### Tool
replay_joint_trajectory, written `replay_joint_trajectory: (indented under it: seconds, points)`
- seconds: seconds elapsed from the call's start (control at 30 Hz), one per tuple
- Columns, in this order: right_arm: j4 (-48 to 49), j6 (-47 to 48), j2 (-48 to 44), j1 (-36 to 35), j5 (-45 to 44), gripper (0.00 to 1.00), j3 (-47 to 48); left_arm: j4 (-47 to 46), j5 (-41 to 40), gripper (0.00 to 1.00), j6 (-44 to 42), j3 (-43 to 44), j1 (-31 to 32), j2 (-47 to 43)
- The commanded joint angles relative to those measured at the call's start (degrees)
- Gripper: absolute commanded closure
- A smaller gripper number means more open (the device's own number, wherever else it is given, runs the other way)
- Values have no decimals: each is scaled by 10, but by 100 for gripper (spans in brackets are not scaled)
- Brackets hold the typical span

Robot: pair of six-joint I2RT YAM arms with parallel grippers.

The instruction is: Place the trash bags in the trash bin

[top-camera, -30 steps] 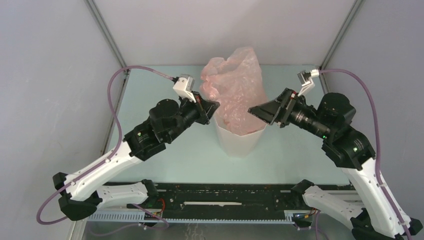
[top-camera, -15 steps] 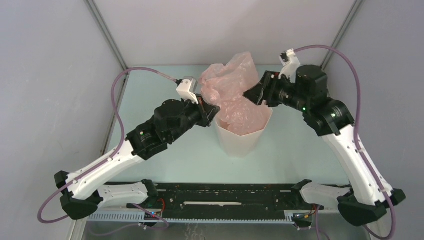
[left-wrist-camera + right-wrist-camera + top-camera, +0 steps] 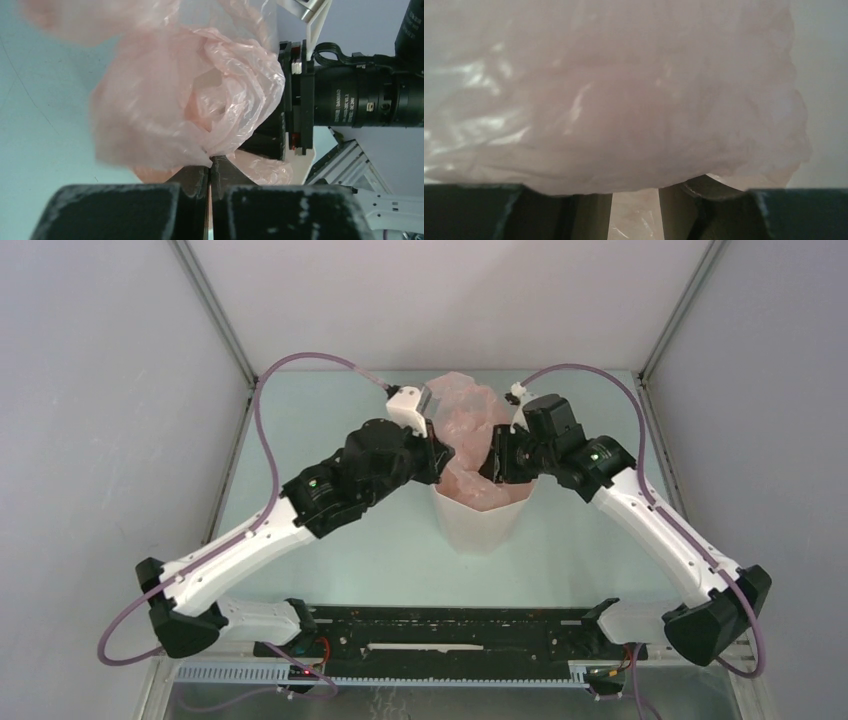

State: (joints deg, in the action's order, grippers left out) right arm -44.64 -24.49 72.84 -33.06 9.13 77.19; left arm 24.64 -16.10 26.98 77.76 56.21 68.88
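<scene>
Trash bin (image 3: 480, 525) stands upright on the pale green table (image 3: 350, 530), between the two arms and near the middle of the table. The trash bag (image 3: 462, 425) is partly inside. Its lower part sits in the bin mouth, and a crumpled pink mass rises above the far rim.

Left gripper (image 3: 210, 169) is fully closed. Its fingertips meet on a gathered fold of the bag, and the film fans out from that pinch point. It sits at the bin's left rim, above the opening.

Right gripper (image 3: 635, 212) is part-way open, with its fingers (image 3: 591, 216) standing apart. It is pushed up against the bag from the right — pink film fills its wrist view and shows in the gap. No pinch on the film can be seen. In the top view it hangs over the bin's right rim, facing the left gripper with the bag bunched between them.
</scene>
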Motion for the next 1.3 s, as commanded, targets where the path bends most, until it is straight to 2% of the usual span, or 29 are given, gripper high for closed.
replay_joint_trajectory:
  seconds: [0.0, 0.17, 0.4, 0.57, 0.73, 0.87, 1.0, 1.07, 1.27]
  points:
    - [7, 12, 43, -6, -46, 56, 6, 21, -1, 100, -13, 48, -6, 44]
    - [-15, 36, 75, -16, -16, 51, 14, 20, 12, 100, -43, 66, -11, 56]
    - [-107, 56, 15, -10, -11, 37, 89, -9, 56, 100, -60, 52, -11, 31]
    - [-127, 57, -29, -8, 4, 29, 119, -1, 64, 100, -68, 42, -11, 14]
    - [-95, 46, -12, 25, -36, 32, 171, 3, 77, 100, -73, 24, -11, -10]
    - [-49, 4, 28, 37, -14, 37, 217, 3, 72, 100, -59, 1, -11, -27]
    - [8, -29, 58, 24, -16, 41, 181, 19, 93, 100, -52, 18, -11, -12]
    - [16, -38, 73, 16, -34, 42, 154, 45, 72, 100, -39, 31, -11, 2]
    - [-22, -44, 97, 0, -41, 40, 104, 65, 108, 100, -23, 72, -11, 30]
